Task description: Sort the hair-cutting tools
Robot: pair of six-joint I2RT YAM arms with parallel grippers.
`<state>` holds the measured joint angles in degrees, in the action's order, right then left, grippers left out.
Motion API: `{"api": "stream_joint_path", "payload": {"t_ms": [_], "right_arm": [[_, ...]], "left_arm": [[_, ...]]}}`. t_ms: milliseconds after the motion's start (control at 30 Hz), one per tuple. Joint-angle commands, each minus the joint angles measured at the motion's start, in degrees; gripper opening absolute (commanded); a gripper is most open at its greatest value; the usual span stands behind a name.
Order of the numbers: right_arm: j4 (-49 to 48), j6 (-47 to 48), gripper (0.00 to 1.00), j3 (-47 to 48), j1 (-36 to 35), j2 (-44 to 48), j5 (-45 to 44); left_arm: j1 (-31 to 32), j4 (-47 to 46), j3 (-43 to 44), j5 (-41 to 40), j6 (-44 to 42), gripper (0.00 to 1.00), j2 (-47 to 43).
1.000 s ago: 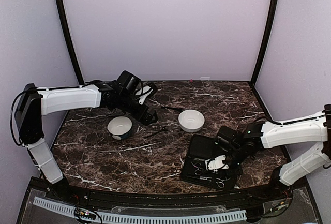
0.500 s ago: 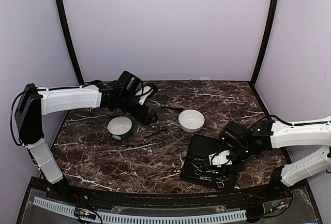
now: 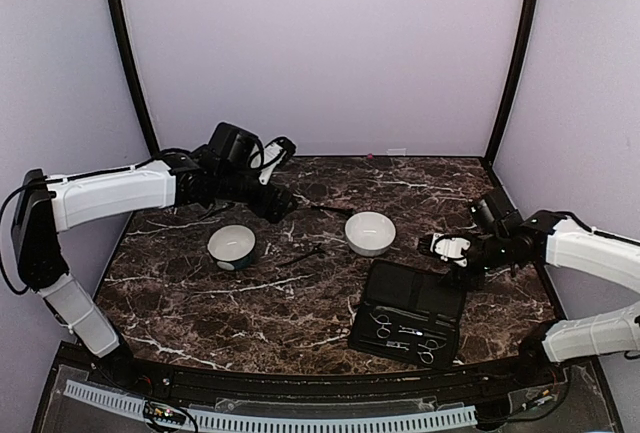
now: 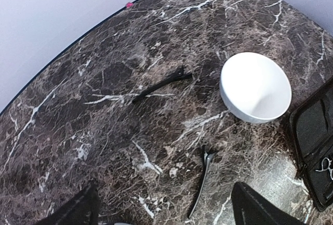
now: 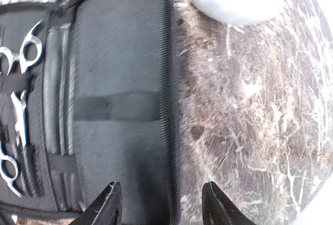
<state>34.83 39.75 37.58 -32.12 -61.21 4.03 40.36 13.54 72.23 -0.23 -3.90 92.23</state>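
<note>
The left gripper (image 4: 162, 196) hung wide open and empty over a dark clip (image 4: 200, 183) near the white bowl (image 4: 255, 87), while the right gripper (image 5: 161, 191) gaped empty above the open black case (image 5: 119, 105) holding scissors (image 5: 21, 116).

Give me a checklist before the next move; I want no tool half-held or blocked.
1. Right claw empty: ok; jaws apart, nothing between them, above the case edge.
2. Left claw empty: ok; open, holding nothing.
3. Case open, scissors accessible: ok; the lid lies flat and the scissors lie inside.
4. Right bowl and left bowl upright: ok.
5. Left bowl contents: none; its white inside is empty in the top view.
6. Straight clip and bent clip free to grasp: ok; both lie flat, apart from the bowls.
</note>
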Motion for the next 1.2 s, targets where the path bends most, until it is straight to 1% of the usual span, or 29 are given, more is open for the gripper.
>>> {"api": "stream_joint_path", "payload": {"t_ms": [0,33,100,200,233,333,467,600,667,833,933,1167], "right_arm": [[-5.8,-1.9,0.51,3.4,3.6,-5.8,9.7],[-5.4,-1.9,0.51,4.0,3.7,-7.1,11.2],[-5.0,-1.5,0.51,4.3,3.7,-9.7,13.4],[-4.4,-1.3,0.50,4.1,3.7,-12.5,14.8],[-4.5,-1.4,0.49,4.0,3.7,-13.1,14.8],[-4.6,-1.5,0.47,3.7,3.8,-14.5,14.7],[-5.7,-1.4,0.45,3.8,3.7,-16.0,14.3],[-5.3,-1.0,0.42,4.7,3.6,-19.3,13.5],[-5.0,-0.9,0.41,4.9,3.4,-20.3,13.5],[-5.3,-1.3,0.41,5.0,2.7,-19.2,13.2],[-5.9,-1.6,0.41,4.9,2.5,-17.8,12.2],[-7.4,-1.9,0.41,4.2,2.5,-15.6,8.7]], "left_arm": [[-0.3,4.8,3.7,-4.9,-4.6,0.83,3.2],[-0.2,7.1,4.8,-4.7,-4.8,0.81,4.1],[-0.1,8.3,5.5,-3.0,-5.3,0.79,4.9],[0.0,8.9,4.7,4.2,-7.3,0.79,5.8],[0.2,9.2,4.8,5.5,-7.7,0.79,6.7],[0.5,10.5,6.6,6.5,-7.2,0.78,10.6],[0.7,12.3,9.6,7.1,-6.4,0.72,15.3],[0.7,13.5,10.9,7.9,-6.8,0.72,17.9],[0.7,13.9,11.0,8.4,-6.8,0.74,19.2],[1.1,13.3,11.1,8.5,-6.4,0.74,21.4],[1.3,13.1,11.5,8.0,-6.0,0.72,22.5],[1.4,13.2,12.7,9.1,-5.3,0.60,25.1]]}}
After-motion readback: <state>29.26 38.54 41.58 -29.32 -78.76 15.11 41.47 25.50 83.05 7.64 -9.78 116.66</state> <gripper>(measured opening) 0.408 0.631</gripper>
